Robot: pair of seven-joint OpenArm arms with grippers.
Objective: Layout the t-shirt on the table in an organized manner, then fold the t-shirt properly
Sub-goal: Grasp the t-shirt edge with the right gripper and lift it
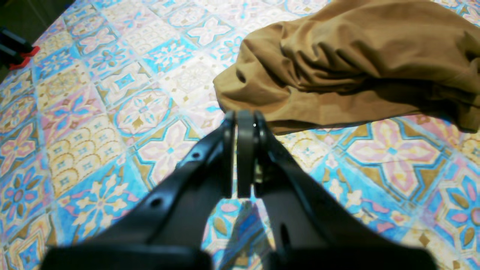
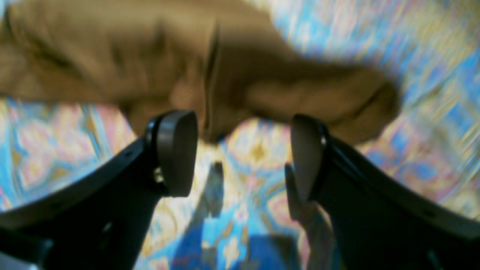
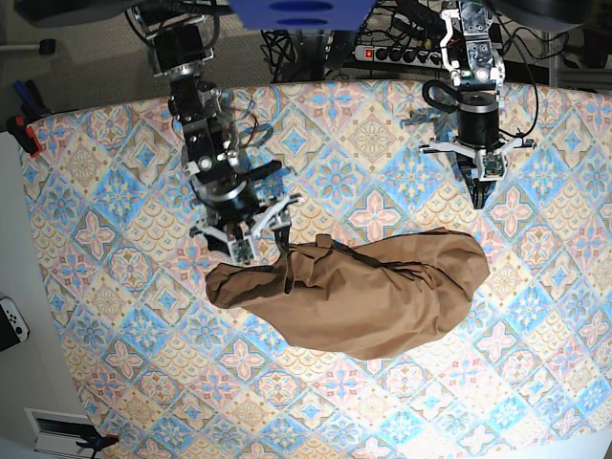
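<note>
The tan-brown t-shirt [image 3: 368, 296] lies crumpled in a long heap across the middle of the table [image 3: 115, 287]. My right gripper [image 3: 258, 241] hovers at the heap's upper left corner. In the blurred right wrist view this gripper [image 2: 240, 153] stands open, with nothing between its pads [image 2: 176, 150], and the t-shirt [image 2: 150, 63] lies just beyond the tips. My left gripper [image 3: 480, 198] hangs over bare table behind the heap's right end. In the left wrist view the left gripper [image 1: 243, 117] is shut and empty, close to the edge of the t-shirt [image 1: 356, 63].
A red and black clamp [image 3: 24, 129] grips the table's left edge; another clamp shows in the left wrist view. Cables and a power strip [image 3: 402, 53] lie behind the table. A white device [image 3: 10, 325] sits off the left side.
</note>
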